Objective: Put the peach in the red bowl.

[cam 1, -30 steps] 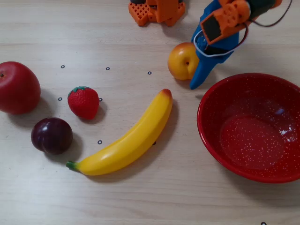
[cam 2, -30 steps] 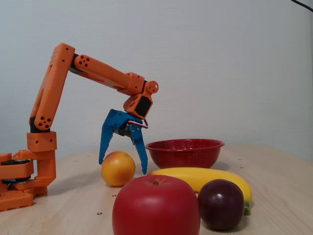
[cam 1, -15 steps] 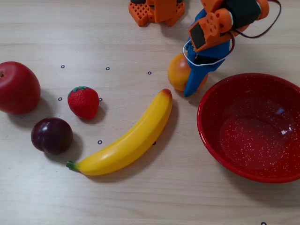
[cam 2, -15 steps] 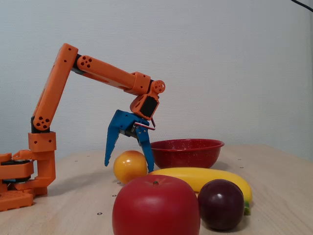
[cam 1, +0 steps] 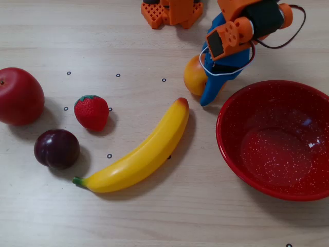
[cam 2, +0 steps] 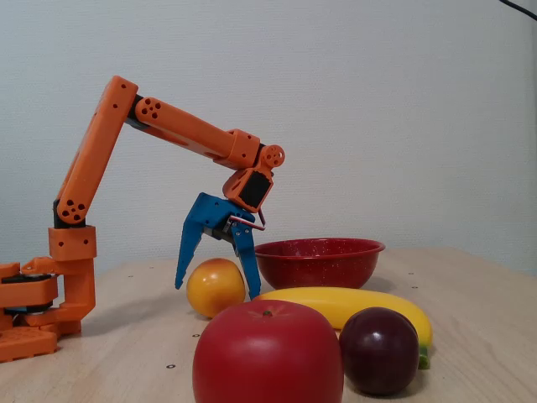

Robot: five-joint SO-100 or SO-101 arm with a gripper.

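Observation:
The peach (cam 1: 192,77) is a small yellow-orange fruit resting on the table just left of the red bowl (cam 1: 231,110) in the overhead view. My blue gripper (cam 1: 202,82) hangs over it and covers its right side. In the fixed view the gripper (cam 2: 216,290) is open and straddles the peach (cam 2: 214,285), one finger down on each side. The right finger (cam 2: 249,273) stands close against the fruit, the left one a little apart. The speckled red bowl (cam 2: 317,262) stands empty behind and to the right.
A banana (cam 1: 139,152) lies diagonally below the peach, its tip near the gripper. A strawberry (cam 1: 91,111), a dark plum (cam 1: 56,148) and a red apple (cam 1: 19,96) sit at the left. The orange arm base (cam 1: 172,11) is at the top edge.
The gripper has swung from beside the peach to over it and come down around it. The peach has shifted a little toward the banana.

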